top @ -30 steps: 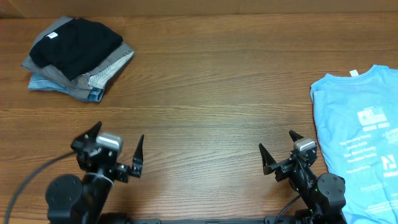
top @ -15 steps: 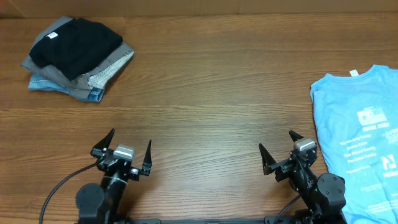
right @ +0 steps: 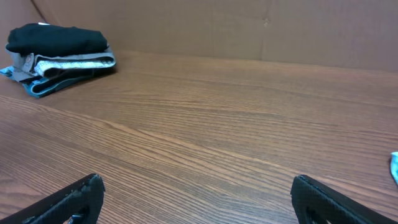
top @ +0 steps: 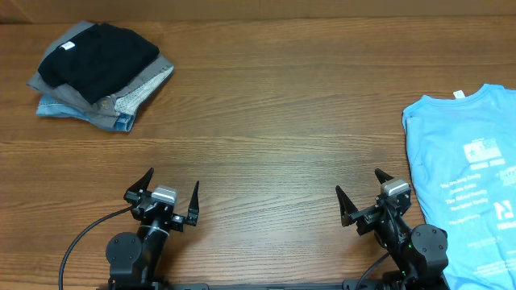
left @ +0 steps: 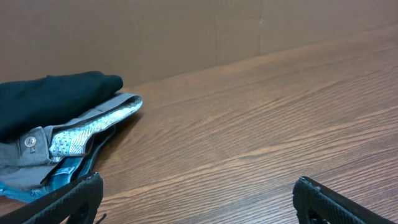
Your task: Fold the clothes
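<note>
Black shirt (top: pixel 97 48) tops a folded pile (top: pixel 121 103) far left; blue shirt (top: pixel 468 173) lies flat right; left gripper (top: pixel 172 180), right gripper (top: pixel 357 182) gape wide, empty.

Lab-style robot test bench: wood-grain table (top: pixel 266 105), plain cardboard backdrop (left: pixel 186 31) along far edge.

A folded T-shirt (top: pixel 97 50) tops a pile of clothes (top: pixel 109 109) far left on the table (top: pixel 274 121); a second T-shirt (top: pixel 451 161) lies right.
</note>
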